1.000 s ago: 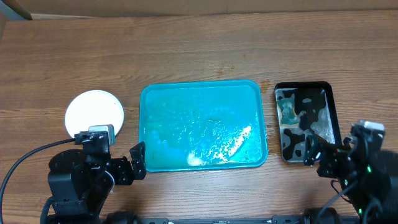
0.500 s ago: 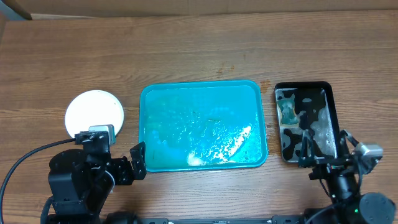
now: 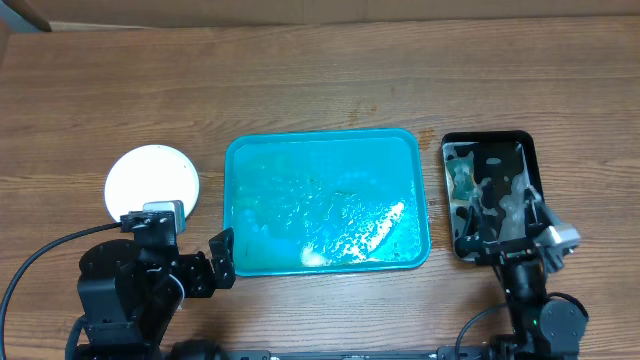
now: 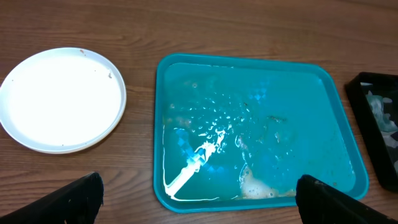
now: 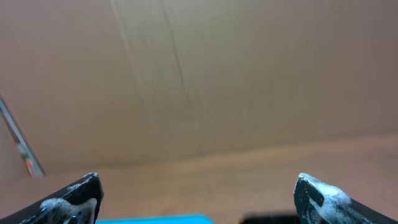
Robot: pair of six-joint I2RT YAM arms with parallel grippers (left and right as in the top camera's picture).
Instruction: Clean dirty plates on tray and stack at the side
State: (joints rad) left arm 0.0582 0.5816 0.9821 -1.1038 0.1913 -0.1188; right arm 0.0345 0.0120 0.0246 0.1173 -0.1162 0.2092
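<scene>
White plate (image 3: 152,180) lies flat on the wooden worktop (image 3: 300,80), just left of the turquoise tray (image 3: 325,145) and apart from it. Its face is bright and clean apart from a few tiny dark specks near the far rim in the left wrist view, and whether other plates lie under it cannot be told. The tray sits in the middle of the worktop with its long sides running left to right. Its floor is wet, with glinting streaks of water and a pale patch of foam close to the near rim. To the right of it, with a narrow strip of wood between, stands a smaller glossy black tray (image 3: 530,150) holding water, white suds and a pale greenish lump towards its far left, too blurred to name. The left gripper (image 3: 222,260) hangs at the tray's near left corner. In its own camera the jaws stand spread to the full width of the view, with nothing between them. The right gripper (image 3: 505,235) hangs over the near end of the black tray, tilted up so that its camera faces the cardboard wall (image 5: 186,93) beyond the worktop. Its jaws are also spread wide and grip nothing, and suds cling to both fingertips (image 5: 78,193). A black cable (image 3: 40,260) loops from the left arm at the near left edge.
</scene>
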